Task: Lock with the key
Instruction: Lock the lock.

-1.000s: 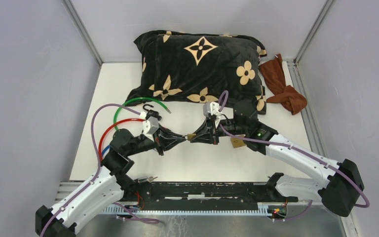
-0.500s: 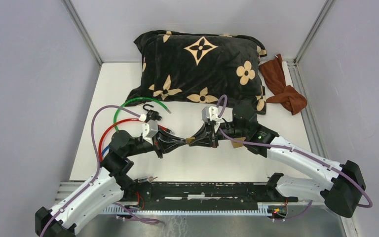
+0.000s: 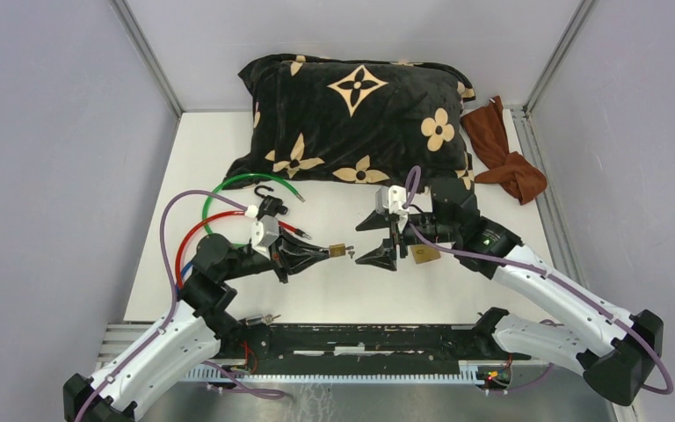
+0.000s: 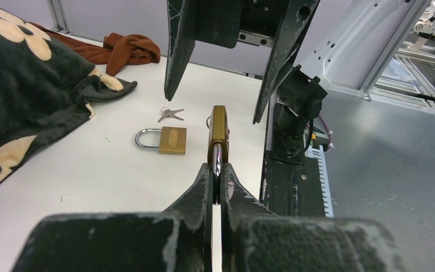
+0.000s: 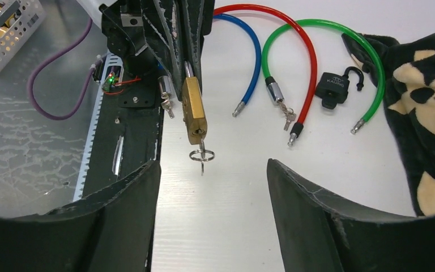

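My left gripper [image 3: 325,251] [image 4: 216,170] is shut on the steel shackle of a small brass padlock [image 3: 337,251] [image 4: 220,127] and holds it above the table, body pointing toward the right arm. A key [image 5: 202,148] with a small ring sits in the padlock's [image 5: 193,116] keyhole end. My right gripper [image 3: 358,244] [image 5: 213,163] is open, its jaws spread wide, a short way to the right of the padlock and touching nothing. In the left wrist view its two black fingers [image 4: 175,51] hang just beyond the padlock.
A second brass padlock [image 3: 422,254] [image 4: 167,140] lies on the table under the right arm, loose keys [image 4: 170,114] beside it. A black padlock [image 5: 333,88] and green [image 5: 323,28], red [image 5: 311,68] and blue [image 5: 255,62] cable locks lie left. A pillow [image 3: 356,114] and brown cloth [image 3: 505,158] sit behind.
My right gripper has opened, let go at the padlock's key end and drawn back to the right. The left gripper still holds the padlock and has shifted slightly down.
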You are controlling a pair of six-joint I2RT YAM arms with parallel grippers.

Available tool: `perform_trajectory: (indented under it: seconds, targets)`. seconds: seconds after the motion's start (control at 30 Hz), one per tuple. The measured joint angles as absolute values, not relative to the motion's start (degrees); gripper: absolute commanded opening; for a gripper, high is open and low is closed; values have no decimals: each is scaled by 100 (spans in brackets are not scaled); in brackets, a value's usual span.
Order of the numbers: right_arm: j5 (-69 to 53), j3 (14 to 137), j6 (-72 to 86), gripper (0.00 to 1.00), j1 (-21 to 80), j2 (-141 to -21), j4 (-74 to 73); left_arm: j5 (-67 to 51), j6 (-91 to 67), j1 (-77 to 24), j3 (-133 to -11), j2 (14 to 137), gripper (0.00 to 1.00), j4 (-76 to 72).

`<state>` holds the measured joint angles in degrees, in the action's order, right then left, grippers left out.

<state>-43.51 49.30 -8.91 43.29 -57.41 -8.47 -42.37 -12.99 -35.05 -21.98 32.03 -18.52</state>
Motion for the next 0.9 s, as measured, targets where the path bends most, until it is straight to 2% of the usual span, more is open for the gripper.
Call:
perform_trajectory:
  seconds: [0.2,0.43,0.53,0.7,0.8,0.87,0.9]
  targets:
    - [-4370,5199,-967,71,4405,-5872,-1214,-4239,-1232,-3505,-2167,3225,2,-1804]
    - [-4362,5406,-1046,47,4648,-6136,-1310,-4239,-1192,-3494,-2167,3262,2,-1761]
    - [-4359,5446,-1052,45,4652,-6193,-1308,-4241,-1186,-3483,-2167,3262,2,-1750]
    - [-4340,5450,-1072,37,4652,-6272,-1317,-4241,-1168,-3476,-2167,3262,2,-1726]
    - [-4331,5452,-1085,24,4652,-6320,-1345,-4241,-1120,-3472,-2167,3262,2,-1726]
    - [-4324,5452,-1094,11,4652,-6353,-1345,-4241,-1118,-3472,-2167,3262,2,-1726]
    - [-4324,5452,-1083,0,4652,-6370,-1345,-4244,-1118,-3472,-2167,3262,2,-1721]
